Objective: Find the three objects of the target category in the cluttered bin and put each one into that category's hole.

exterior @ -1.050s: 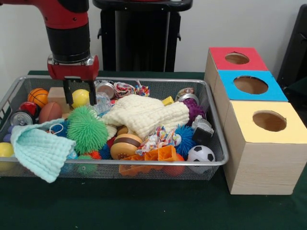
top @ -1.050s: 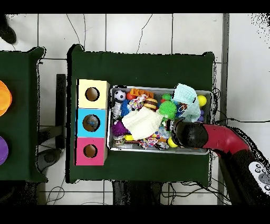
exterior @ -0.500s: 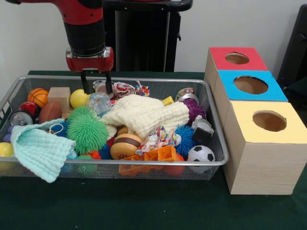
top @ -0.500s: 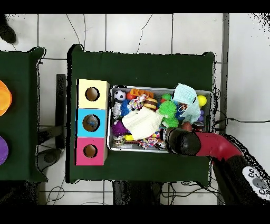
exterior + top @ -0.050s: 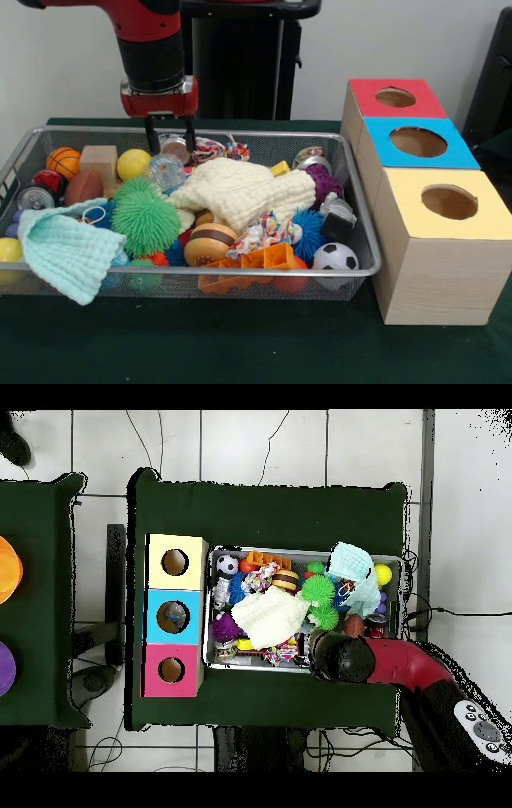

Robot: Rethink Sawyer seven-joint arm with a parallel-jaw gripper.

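My gripper [image 5: 170,149] hangs open over the back rim of the wire bin [image 5: 240,273], left of centre, with a silver can between its fingers. The can's top [image 5: 177,150] shows between the fingertips. A yellow ball [image 5: 133,164] and a clear ball [image 5: 166,170] rest in the bin just below and to the left. Further balls show: a basketball [image 5: 63,162], a brown football [image 5: 84,187], a green spiky ball [image 5: 146,216] and a soccer ball [image 5: 335,258]. In the overhead view the arm's end [image 5: 335,656] covers the gripper at the bin's lower edge.
Three boxes stand right of the bin, each with a round hole: red [image 5: 395,98], blue [image 5: 418,142], yellow [image 5: 449,202]. A cream cloth [image 5: 244,192] covers the bin's middle and a mint cloth [image 5: 64,252] drapes over its front left corner. A wooden block [image 5: 99,158] sits at back left.
The gripper stood around the yellow ball a second ago. It has moved right along the bin's back edge, empty; the yellow ball stayed in the bin.
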